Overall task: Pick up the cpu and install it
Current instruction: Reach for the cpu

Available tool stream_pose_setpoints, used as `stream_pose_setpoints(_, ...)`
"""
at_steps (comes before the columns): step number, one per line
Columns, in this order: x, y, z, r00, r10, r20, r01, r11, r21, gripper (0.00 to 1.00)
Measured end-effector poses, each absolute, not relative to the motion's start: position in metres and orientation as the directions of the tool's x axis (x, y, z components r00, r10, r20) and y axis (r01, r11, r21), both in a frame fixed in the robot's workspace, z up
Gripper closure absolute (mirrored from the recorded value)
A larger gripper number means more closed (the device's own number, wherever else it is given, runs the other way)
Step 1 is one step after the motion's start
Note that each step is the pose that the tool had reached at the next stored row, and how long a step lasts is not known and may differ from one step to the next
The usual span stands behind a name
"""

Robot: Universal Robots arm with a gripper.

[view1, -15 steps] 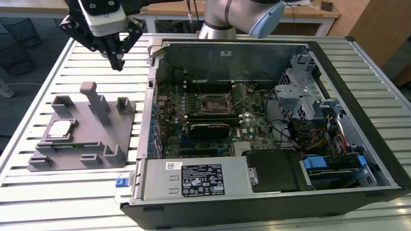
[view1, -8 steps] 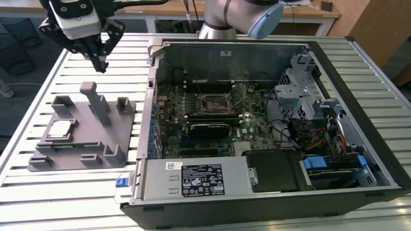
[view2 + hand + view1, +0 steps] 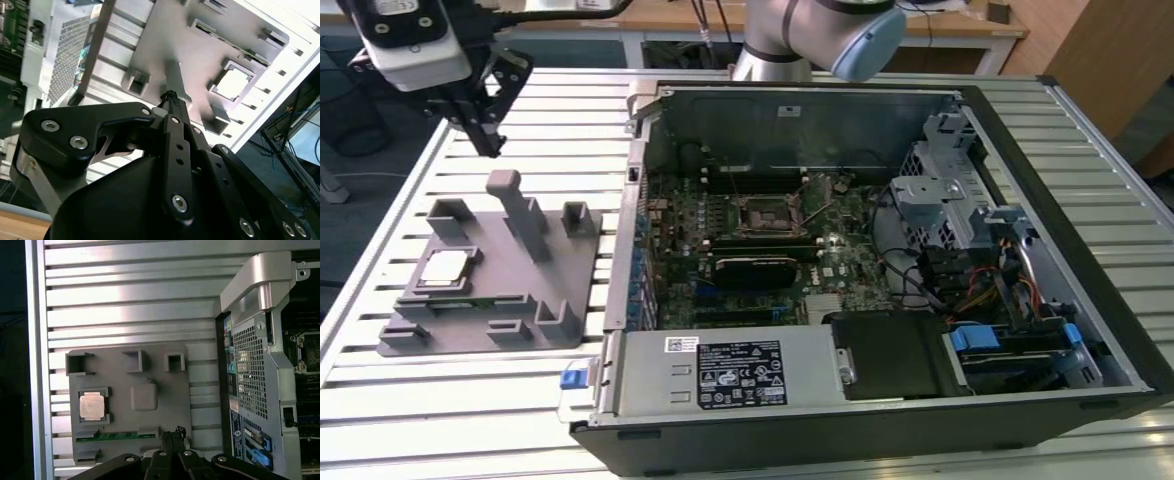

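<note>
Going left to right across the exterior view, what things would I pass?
cpu → case wall → socket → drive cage

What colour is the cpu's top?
Pale silvery-grey; the cpu shows best in the first wrist view.

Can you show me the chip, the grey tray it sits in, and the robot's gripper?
chip (image 3: 92,406): first wrist view, middle of its silvery top.
tray (image 3: 167,410): first wrist view, bare flat base.
gripper (image 3: 492,150): exterior view, its lower tip.
</note>
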State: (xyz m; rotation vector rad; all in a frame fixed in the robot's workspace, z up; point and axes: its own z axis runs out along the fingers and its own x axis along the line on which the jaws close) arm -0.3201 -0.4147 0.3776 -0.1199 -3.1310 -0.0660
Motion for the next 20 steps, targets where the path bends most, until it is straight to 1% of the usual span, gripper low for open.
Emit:
stream_pose_setpoints(11,-0.342,-0.427,0.375,-0.997,0.071,0.009,0.071,0.997,0.042,0.89)
stream_pose_setpoints(20,-0.344,-0.427,0.371,-0.999,-0.043,0.009,-0.043,0.998,0.042,0.89)
